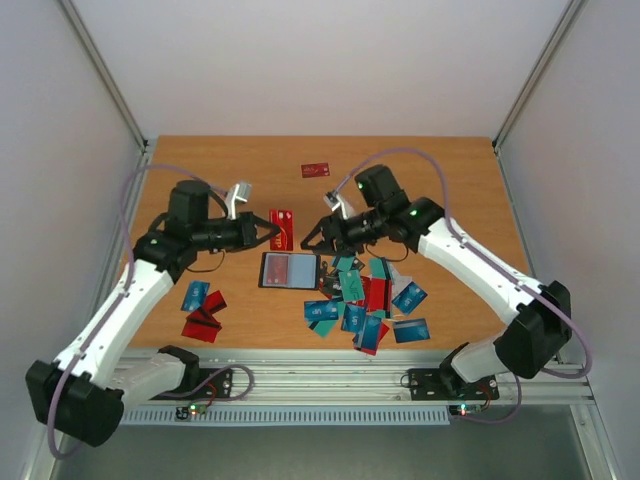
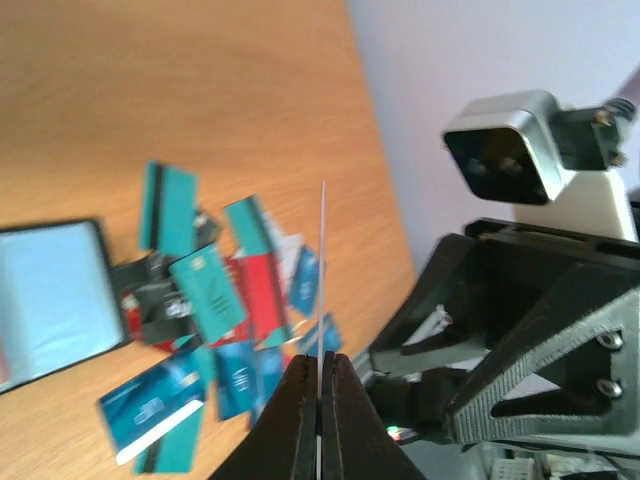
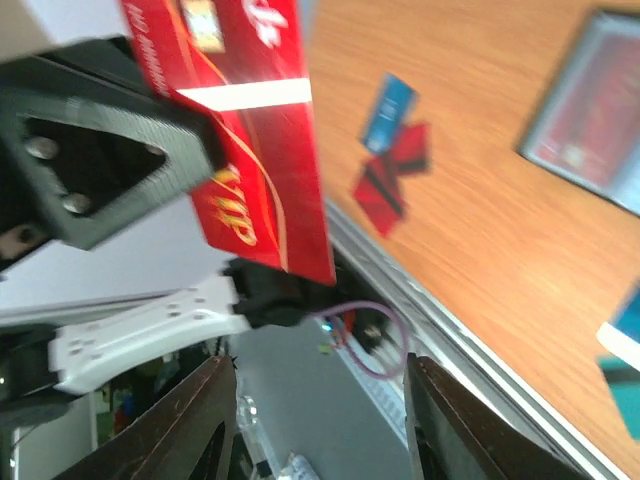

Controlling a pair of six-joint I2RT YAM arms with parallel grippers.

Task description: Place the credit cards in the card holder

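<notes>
Just beyond the card holder's (image 1: 290,271) far edge, the left gripper (image 1: 267,233) is clamped tight on a red card (image 1: 283,230), carrying it clear of the table (image 1: 200,170). The right gripper (image 1: 313,238) hangs just right of that card, jaws apart and empty. The card holder lies open and flat. Right of it sprawls a heap of credit cards (image 1: 365,300), left of it a smaller cluster (image 1: 203,310), and a lone red one (image 1: 315,170) lies well beyond it.

I count one open card holder (image 1: 290,271), one raised red card (image 1: 283,228) at centre, one lone red card (image 1: 315,170) far back, about four loose cards (image 1: 203,312) near left, and a near-right pile (image 1: 365,305) too overlapped for me to count
</notes>
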